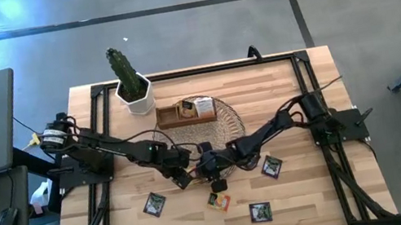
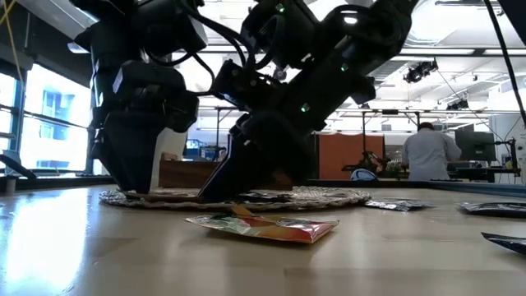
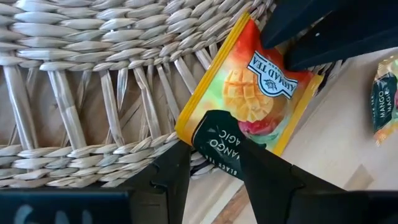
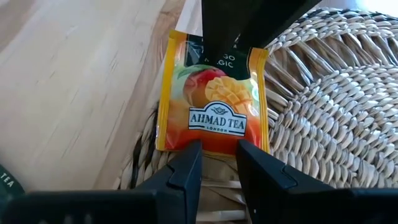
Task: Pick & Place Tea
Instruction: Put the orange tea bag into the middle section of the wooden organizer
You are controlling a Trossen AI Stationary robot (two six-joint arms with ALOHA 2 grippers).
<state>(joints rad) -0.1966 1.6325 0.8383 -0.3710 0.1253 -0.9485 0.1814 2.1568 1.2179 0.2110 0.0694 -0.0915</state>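
Currently both arms meet at table centre, 6 o'clock edge of the wicker mat (image 1: pixel 223 121).

High view: left gripper (image 1: pixel 183 173) comes in from 9 o'clock, right gripper (image 1: pixel 211 165) from 3 o'clock, tips close together just off the mat. Too dark there to see the sachet between them. 4 loose tea sachets on bare wood: 1 (image 1: pixel 155 204) at 8 o'clock from the grippers, 1 orange (image 1: pixel 218 201) at 6 o'clock, 1 dark (image 1: pixel 261 212) at 5 o'clock, 1 dark (image 1: pixel 271 167) at 3 o'clock. Wooden box (image 1: pixel 184 114) sits on the mat at 12 o'clock, potted cactus (image 1: pixel 130 82) at 11 o'clock from it.

Low view: both grippers down at the mat's (image 2: pixel 329 197) near edge. Orange sachet (image 2: pixel 265 227) flat on the table in front. Person (image 2: pixel 426 154) stands far back in the room.

Left wrist view: mango sachet (image 3: pixel 249 93) lies half on the mat (image 3: pixel 93 81), half on wood. Left fingers (image 3: pixel 168 177) apart, straddling its dark-green corner, not pinching. Right gripper's dark tips sit over the opposite corner. Another sachet (image 3: pixel 384 96) at frame edge.

Right wrist view: same mango sachet (image 4: pixel 214 102), printed side up, on the mat (image 4: pixel 336 93) rim. Right fingers (image 4: pixel 186 174) slightly apart at its lower edge; cannot tell if they pinch it. Left gripper covers the far edge.
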